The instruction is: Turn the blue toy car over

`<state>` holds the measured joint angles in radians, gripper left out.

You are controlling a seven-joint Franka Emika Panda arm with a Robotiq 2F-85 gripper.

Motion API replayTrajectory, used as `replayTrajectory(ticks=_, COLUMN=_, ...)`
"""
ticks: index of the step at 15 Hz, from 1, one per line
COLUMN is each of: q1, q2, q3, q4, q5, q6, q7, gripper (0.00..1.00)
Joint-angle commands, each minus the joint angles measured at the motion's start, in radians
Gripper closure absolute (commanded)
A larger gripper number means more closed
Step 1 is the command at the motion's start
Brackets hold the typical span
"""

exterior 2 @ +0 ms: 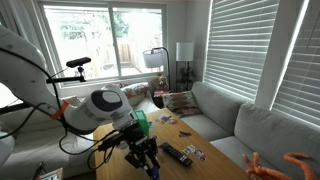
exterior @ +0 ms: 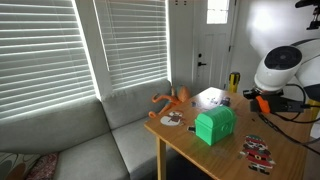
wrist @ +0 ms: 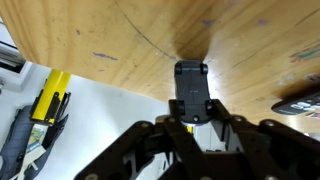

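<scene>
The blue toy car (wrist: 192, 85) is a small dark oblong in the wrist view. It sits between my fingertips, its rear end pinched by them, over the wooden table (wrist: 150, 40) near its edge. My gripper (wrist: 194, 118) is shut on the car. In both exterior views the gripper (exterior 2: 141, 158) (exterior: 250, 97) points down at the table close to its surface. The car's blue shows at my fingertips in the second exterior view.
A green box (exterior: 215, 125) stands mid-table, with an orange long-limbed toy (exterior: 170, 100) and flat toys (exterior: 258, 150) around it. A dark remote (exterior 2: 178, 154) lies near the gripper. A yellow and black thing (wrist: 50, 98) stands upright beyond the table edge. A grey sofa (exterior: 70, 140) flanks the table.
</scene>
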<state>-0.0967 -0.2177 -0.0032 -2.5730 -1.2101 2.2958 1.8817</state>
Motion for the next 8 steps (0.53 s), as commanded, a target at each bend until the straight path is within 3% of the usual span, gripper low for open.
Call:
replayTrajectory(ticks=1, q1=0.021, q2=0.063, q3=0.005, q4=-0.004, q5=-0.076, q6=-0.020, q7=0.102, gripper=0.89)
replayTrajectory(ticks=8, q1=0.046, q2=0.107, q3=-0.001, q4=-0.002, q5=-0.230, q6=-0.063, q7=0.230, gripper=0.89)
